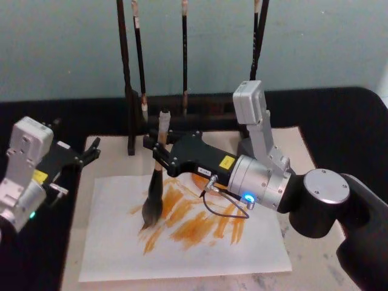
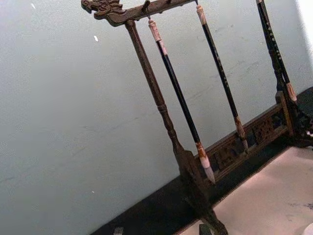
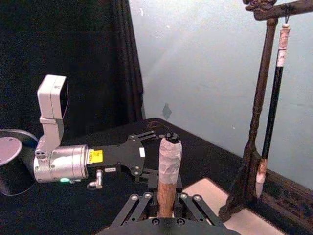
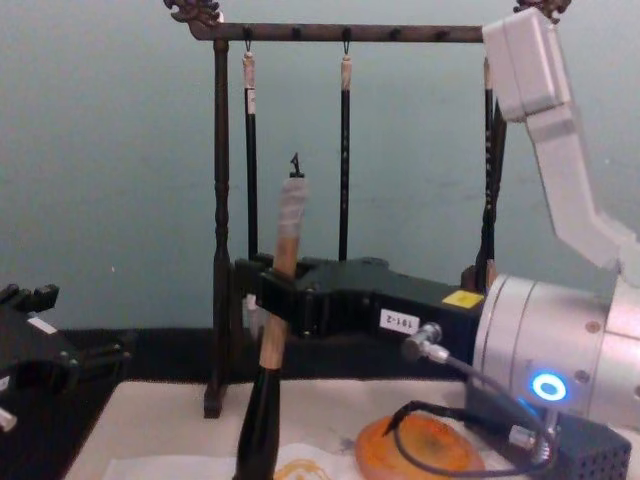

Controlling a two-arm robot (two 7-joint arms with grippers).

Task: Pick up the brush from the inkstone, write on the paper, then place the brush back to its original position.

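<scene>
**Over the paper: brush tip down, held by the right gripper**

At far left, the left gripper [image 1: 92, 151] hangs above the black tabletop beside the edge of the felt mat [image 1: 300, 151]. Its jaws are parted with nothing between them.

Next, the brush [image 1: 153, 197] stands nearly upright, its top leaning slightly right. Its grey bristle tip touches the paper [image 1: 242, 254] at the left end of a patch of orange strokes [image 1: 194, 221].

From the right, the right gripper [image 1: 160, 159] reaches in, jaws clamped on the tan handle above the black ferrule.

Under that gripper's body sits the inkstone [image 4: 450, 452], with a cable crossing in front of it. A grey perforated box [image 4: 590, 450] is just to its right.

Behind everything stands the brush stand [image 1: 130, 91], with thin brushes hanging from it.
</scene>
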